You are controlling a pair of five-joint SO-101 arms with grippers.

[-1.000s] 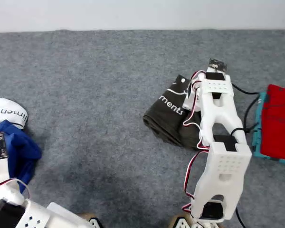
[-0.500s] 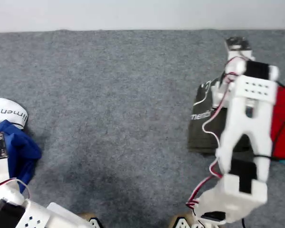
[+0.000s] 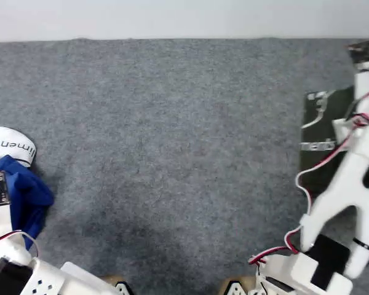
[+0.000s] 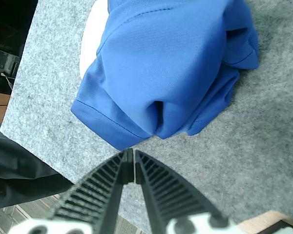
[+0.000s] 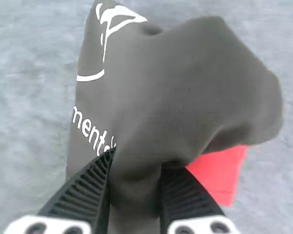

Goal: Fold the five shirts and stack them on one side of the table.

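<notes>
dark shirt (image 5: 185, 83) is pinched in the right jaws, over a red shirt (image 5: 217, 168); left jaws closed, empty, near blue shirt (image 4: 166, 63); grey counter (image 3: 172, 123).

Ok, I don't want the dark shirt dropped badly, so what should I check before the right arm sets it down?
1. Right hand grips the dark shirt: ok, cloth is pinched between its fingers.
2. Red shirt lies under the dark shirt: ok, red shows just beneath it.
3. Edges lined up with the red shirt: cannot tell, it is mostly hidden.
4. Dark shirt neatly folded: cannot tell, it hangs bunched.
5. Left hand out of the way: ok, shut and empty over the blue shirt, far off.
6. Blue shirt folded: not ok, crumpled.
</notes>
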